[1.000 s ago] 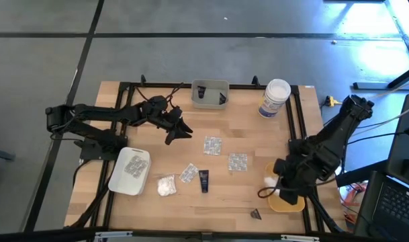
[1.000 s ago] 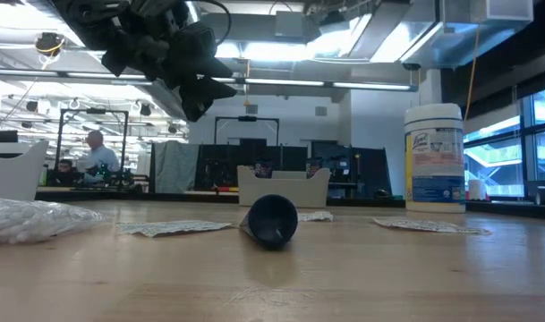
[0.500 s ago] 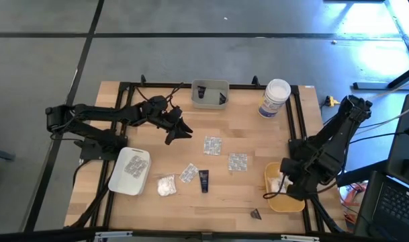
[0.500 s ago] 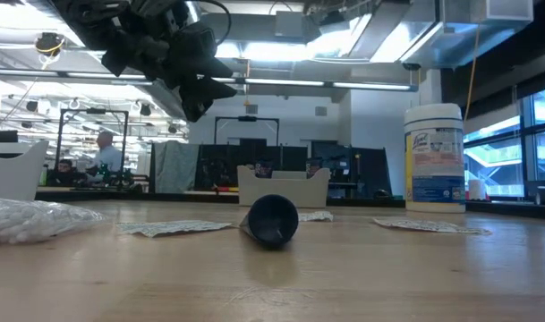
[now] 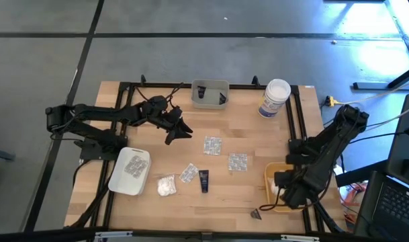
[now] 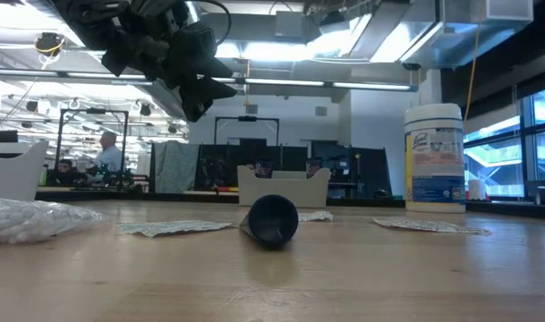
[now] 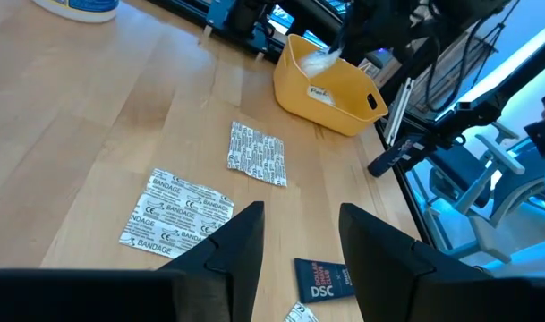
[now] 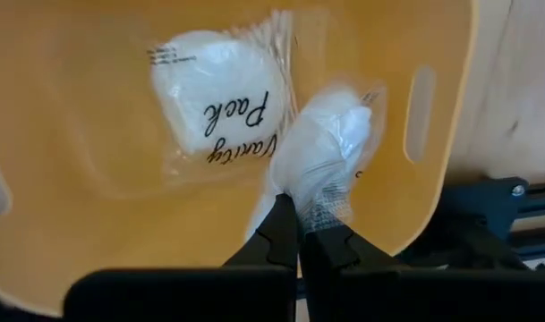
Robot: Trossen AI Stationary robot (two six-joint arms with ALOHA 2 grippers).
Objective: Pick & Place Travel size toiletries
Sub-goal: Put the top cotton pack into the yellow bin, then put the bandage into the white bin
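On the table lie silvery packets [image 5: 212,144] [image 5: 238,162] [image 5: 189,173], a white puffy bundle [image 5: 166,185], a dark tube [image 5: 203,180] and a dark cone [image 5: 256,214]. My left gripper [image 5: 180,131] hovers open above the table left of the packets; in its wrist view its fingers [image 7: 299,241] frame the dark tube and the tip of one packet without touching. My right gripper [image 8: 299,237] is over the yellow tray [image 5: 273,176], shut on another white puffy bundle [image 8: 321,156]. A clear "Vanity Pack" bag [image 8: 218,94] lies flat on the tray floor. My right gripper pinches the white puffy bundle by the gathered clear wrap at one end [image 8: 319,213], between its two fingertips, coming from above. The bundle hangs beyond the fingers over the inside of the yellow tray [image 8: 93,179]. I cannot tell whether its far end rests on the tray floor.
A tall white jar [image 5: 275,98] stands at the far right corner, a grey tray [image 5: 210,94] at the far edge, a white tray [image 5: 129,170] with a packet at the near left. Black frame rails [image 5: 298,128] border the table. Bare wood lies mid-table.
My right gripper has carried the white bundle from the yellow tray's left rim to over its inside, moving toward the table's right edge; its arm now covers most of the tray in the high view. The left arm has kept still.
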